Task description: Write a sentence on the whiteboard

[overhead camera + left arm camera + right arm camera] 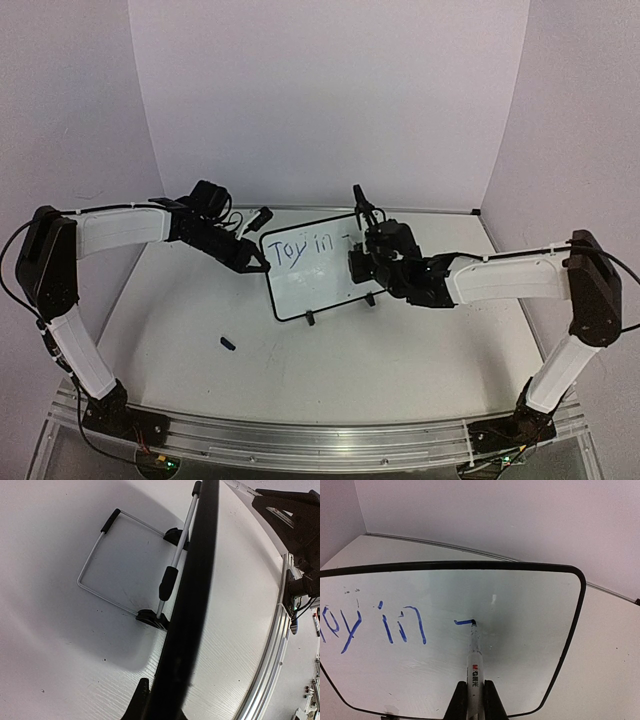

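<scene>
Jaws of our right gripper (475,694) pinch the slim white marker (475,661), which points straight ahead. Its tip touches the small black-framed whiteboard (530,595) just right of the blue handwritten sentence (395,627). Our left gripper (254,262) appears clamped on the board's left edge.

The whiteboard (318,268) stands across the middle of the surface (420,350) and bars a straight pass from front to back only there, not beside it. The left hand (255,264) occupies its left edge, clamped on the frame. The right hand (474,705) crowds its right half, holding a marker (474,652) with the tip on the face. Behind the whiteboard, a wire stand (102,562) spreads over the surface. In front of the whiteboard the way is open, except for a small dark cap (228,343) toward the left.
</scene>
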You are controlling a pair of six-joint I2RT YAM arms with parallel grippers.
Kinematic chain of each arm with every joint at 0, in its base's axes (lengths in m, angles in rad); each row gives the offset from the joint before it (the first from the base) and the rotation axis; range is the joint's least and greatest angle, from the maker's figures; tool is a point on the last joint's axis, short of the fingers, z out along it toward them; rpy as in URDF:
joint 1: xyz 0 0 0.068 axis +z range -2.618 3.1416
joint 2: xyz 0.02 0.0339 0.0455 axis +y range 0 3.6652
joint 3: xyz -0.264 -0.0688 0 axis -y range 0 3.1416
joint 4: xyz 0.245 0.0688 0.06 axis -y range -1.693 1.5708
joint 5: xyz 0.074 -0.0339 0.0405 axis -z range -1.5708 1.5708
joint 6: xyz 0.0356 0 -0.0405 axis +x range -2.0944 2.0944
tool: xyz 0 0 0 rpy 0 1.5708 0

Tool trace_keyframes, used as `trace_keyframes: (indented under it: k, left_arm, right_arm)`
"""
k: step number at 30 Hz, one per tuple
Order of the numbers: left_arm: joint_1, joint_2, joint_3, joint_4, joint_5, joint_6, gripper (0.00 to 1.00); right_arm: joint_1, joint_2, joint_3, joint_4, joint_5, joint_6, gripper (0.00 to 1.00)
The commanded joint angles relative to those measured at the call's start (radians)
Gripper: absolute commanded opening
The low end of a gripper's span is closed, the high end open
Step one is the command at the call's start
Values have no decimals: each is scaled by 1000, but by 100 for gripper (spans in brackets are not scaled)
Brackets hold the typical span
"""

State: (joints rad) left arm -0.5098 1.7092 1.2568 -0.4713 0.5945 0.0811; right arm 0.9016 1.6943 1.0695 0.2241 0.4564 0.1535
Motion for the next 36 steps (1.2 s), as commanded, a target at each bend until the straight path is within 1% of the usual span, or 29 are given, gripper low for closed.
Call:
trace_keyframes:
  k: [1,14,26,36]
  left_arm:
    - [-4,18,26,-27,-76,14,0]
    - [-4,17,27,-27,-76,14,0]
    - [-4,19,28,-27,-76,14,0]
    - [-4,20,28,-28,-74,14,0]
  right_arm:
    - [-13,-20,2,11,38,3,0]
    - [-12,-107,-35,32,-19,-14,0]
    - [-14,-31,37,47,-33,-65,0]
    - [-13,-3,44,48,-31,-63,0]
